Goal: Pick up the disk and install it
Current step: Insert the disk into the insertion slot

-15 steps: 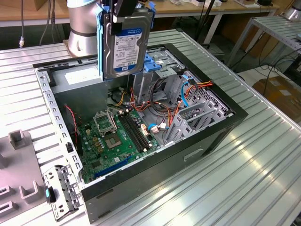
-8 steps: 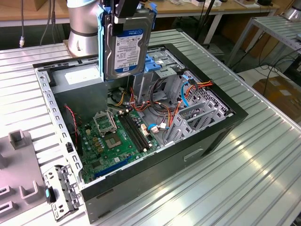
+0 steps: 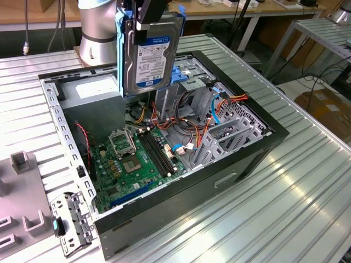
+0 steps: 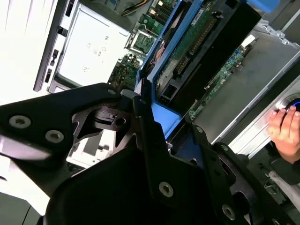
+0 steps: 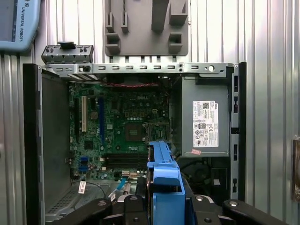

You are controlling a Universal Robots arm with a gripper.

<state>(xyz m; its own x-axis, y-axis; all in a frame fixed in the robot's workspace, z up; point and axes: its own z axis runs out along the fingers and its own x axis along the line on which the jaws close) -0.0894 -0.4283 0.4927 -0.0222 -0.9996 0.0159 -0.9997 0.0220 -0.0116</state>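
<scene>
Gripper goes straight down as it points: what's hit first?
The gripper holds the disk, which leads; likely the cables beside the power supply, though depth is unclear.

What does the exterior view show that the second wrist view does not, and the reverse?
Exterior view: the disk's labelled face, upright above the open computer case, and the grey fixture plate. Second wrist view: the disk's circuit-board side and a person's hand. Shared: the disk in its blue carrier, the motherboard, the power supply.

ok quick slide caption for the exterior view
The gripper holds the disk on edge above the open case and its motherboard, not yet installed.
</scene>
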